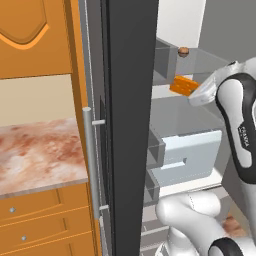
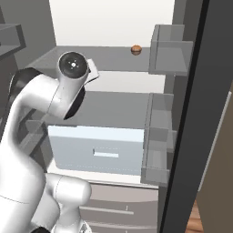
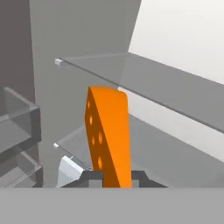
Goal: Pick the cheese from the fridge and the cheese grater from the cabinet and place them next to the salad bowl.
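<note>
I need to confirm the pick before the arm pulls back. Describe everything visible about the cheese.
The cheese is a small orange wedge with lighter round holes on its flat side, smooth and waxy-looking. In the hand view it stands on end between the gripper's dark fingertips, which are closed on its lower end. From the left base view it sits inside the open fridge, in front of the pale inner shelves, at the end of the arm.

cheese point(image 1: 183, 85) inside fridge point(image 1: 131, 125) (apparently between shelves)
</note>
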{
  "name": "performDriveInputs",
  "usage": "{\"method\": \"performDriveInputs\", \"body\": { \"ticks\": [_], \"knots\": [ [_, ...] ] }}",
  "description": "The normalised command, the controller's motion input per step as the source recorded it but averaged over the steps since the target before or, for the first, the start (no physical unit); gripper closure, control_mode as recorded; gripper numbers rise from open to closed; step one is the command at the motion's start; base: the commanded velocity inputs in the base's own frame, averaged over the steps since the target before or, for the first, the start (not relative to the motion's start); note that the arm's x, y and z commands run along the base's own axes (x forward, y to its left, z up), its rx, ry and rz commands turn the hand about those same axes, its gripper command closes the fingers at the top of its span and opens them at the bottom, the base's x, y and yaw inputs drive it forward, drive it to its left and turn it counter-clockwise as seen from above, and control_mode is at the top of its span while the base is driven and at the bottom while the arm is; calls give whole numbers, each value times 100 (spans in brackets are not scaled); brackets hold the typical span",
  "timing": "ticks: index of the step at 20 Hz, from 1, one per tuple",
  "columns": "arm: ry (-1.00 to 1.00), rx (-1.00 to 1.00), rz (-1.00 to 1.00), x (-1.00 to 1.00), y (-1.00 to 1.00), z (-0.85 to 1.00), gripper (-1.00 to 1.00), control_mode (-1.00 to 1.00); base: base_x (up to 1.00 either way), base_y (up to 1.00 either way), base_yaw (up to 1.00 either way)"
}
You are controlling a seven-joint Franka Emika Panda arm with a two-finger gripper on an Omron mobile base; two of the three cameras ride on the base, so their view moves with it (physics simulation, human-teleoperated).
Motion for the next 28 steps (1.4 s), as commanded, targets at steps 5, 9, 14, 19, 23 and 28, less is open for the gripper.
{"method": "performDriveInputs", "body": {
  "ticks": [5, 9, 14, 19, 23, 28],
  "knots": [
    [0, 0, -32, -100, 0, 0, 100, -100, 0, 0, 0],
    [1, 0, -45, -84, -9, 0, 100, -100, 0, 0, 0],
    [5, 5, -22, -94, -27, 0, 100, -100, 0, 0, 0],
    [0, 2, -4, -95, -7, -3, 100, -100, 0, 0, 0],
    [0, 0, -1, -67, 0, 0, 100, -100, 0, 0, 0],
    [0, 0, 0, -27, 0, 11, 100, -100, 0, 0, 0]
  ]
}}
